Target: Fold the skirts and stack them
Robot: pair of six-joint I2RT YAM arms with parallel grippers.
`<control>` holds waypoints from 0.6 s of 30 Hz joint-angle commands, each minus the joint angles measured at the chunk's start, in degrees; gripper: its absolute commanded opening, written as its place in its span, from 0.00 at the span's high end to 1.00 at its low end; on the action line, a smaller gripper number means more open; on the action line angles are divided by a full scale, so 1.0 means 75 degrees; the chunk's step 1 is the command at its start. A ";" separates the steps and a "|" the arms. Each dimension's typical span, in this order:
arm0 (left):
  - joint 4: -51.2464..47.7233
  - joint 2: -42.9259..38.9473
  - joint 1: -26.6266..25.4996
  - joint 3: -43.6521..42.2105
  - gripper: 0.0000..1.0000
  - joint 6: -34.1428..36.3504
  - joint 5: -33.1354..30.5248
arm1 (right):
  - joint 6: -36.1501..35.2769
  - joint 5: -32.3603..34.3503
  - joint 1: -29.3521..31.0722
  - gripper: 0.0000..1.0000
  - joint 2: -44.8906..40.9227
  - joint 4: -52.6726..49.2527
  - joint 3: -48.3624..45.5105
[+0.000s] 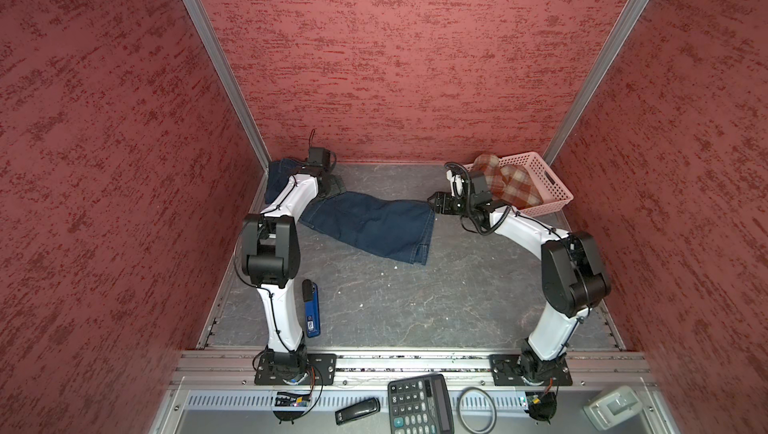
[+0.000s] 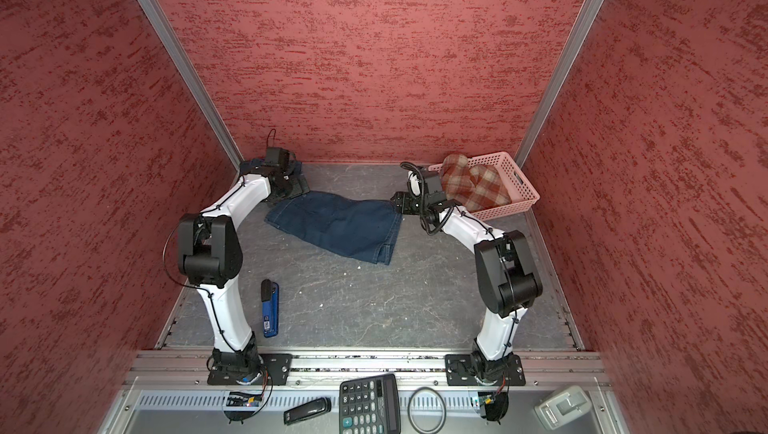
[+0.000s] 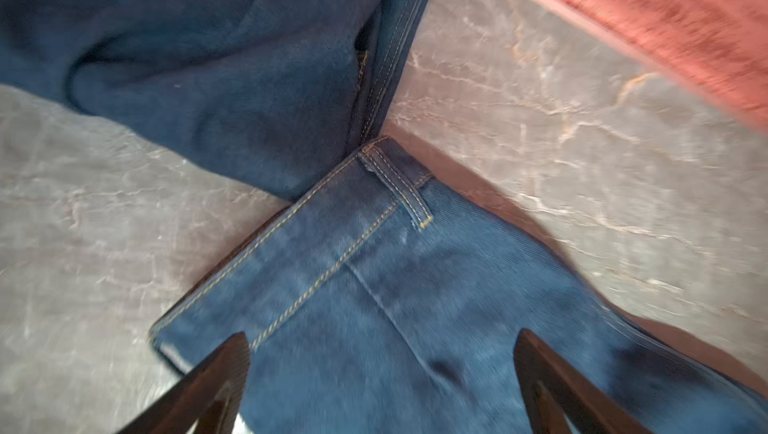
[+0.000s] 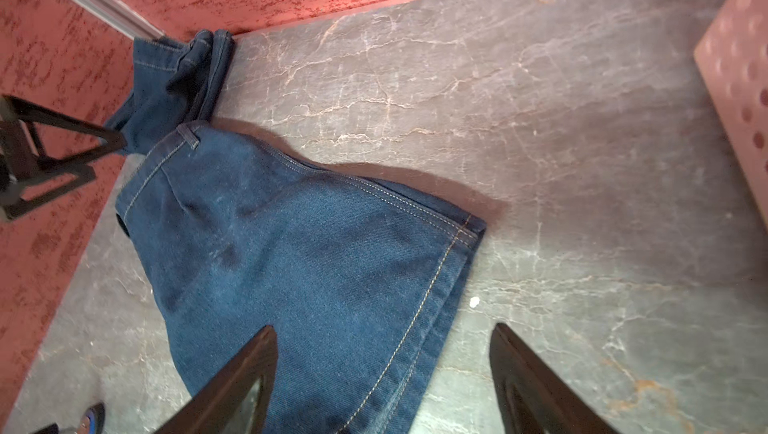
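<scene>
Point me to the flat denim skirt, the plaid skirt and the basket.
flat denim skirt (image 1: 374, 224), in a top view, middle of the cloth.
plaid skirt (image 1: 517, 186), in a top view, checked top fold.
basket (image 1: 555, 182), in a top view, right wall.

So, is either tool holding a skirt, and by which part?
Nothing is held. The left tool stands open over the denim skirt, at its waistband; the right tool open over its hem. Neither pinches cloth.
</scene>
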 commanded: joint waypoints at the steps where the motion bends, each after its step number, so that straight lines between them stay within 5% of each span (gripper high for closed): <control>1: -0.0356 0.0161 -0.0041 -0.0065 0.00 0.0245 -0.0208 | 0.0562 0.0363 0.0079 0.20 0.0383 -0.0174 0.0155; 10: -0.0297 0.0740 -0.0461 -0.0422 0.01 0.0062 0.0495 | 0.0550 0.1284 0.0059 0.19 -0.0024 -0.0281 0.0089; 18: -0.0449 0.1721 -0.1576 0.0274 0.03 -0.0023 0.1065 | -0.0062 0.1547 0.0045 0.19 -0.0709 -0.0818 -0.0171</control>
